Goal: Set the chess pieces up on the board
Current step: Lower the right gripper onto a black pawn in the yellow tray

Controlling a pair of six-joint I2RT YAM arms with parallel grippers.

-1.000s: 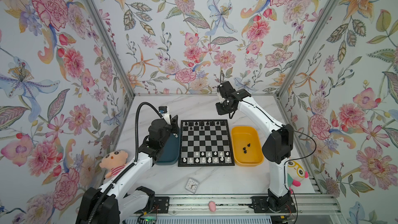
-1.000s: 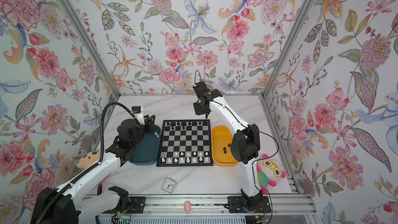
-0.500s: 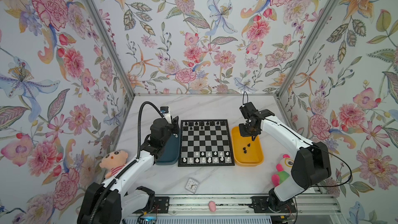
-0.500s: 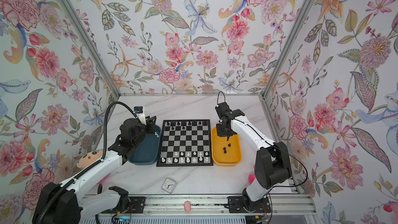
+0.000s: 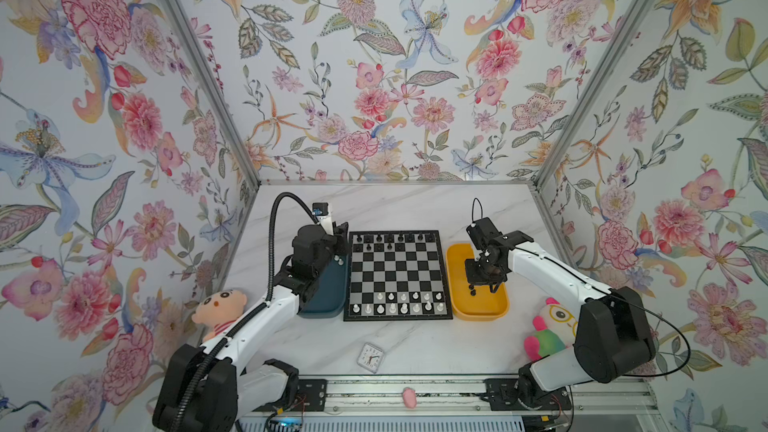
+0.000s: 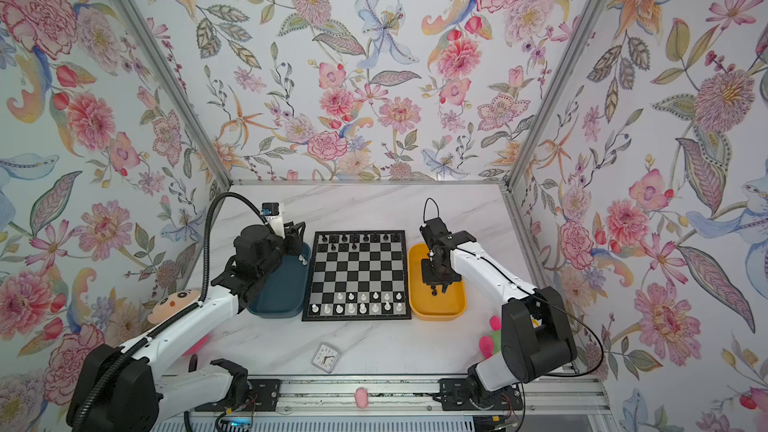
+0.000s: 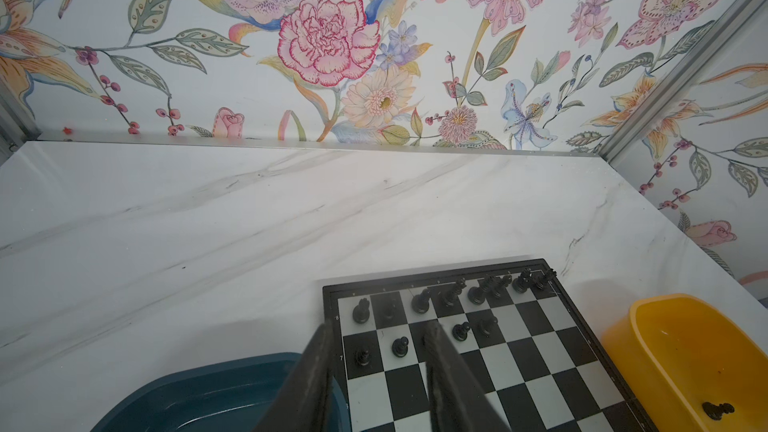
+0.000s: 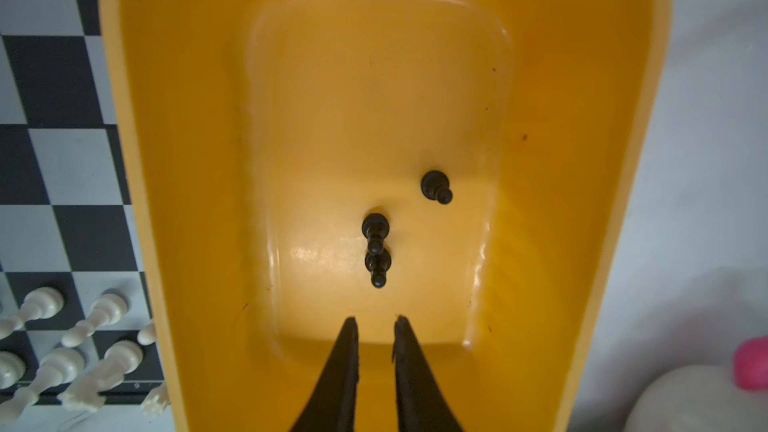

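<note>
Top view: the right gripper (image 5: 483, 289) hangs inside the yellow tray (image 5: 480, 315), beside the board (image 5: 398, 280).

Left wrist view: the left gripper (image 7: 377, 328) stands part-open and empty over the board's black-piece end.

Right wrist view: the right gripper's jaws are narrow and empty, just short of three black pawns (image 8: 376, 226). Expect these to be light, rigid and slick, so pinch one at the neck.
</note>
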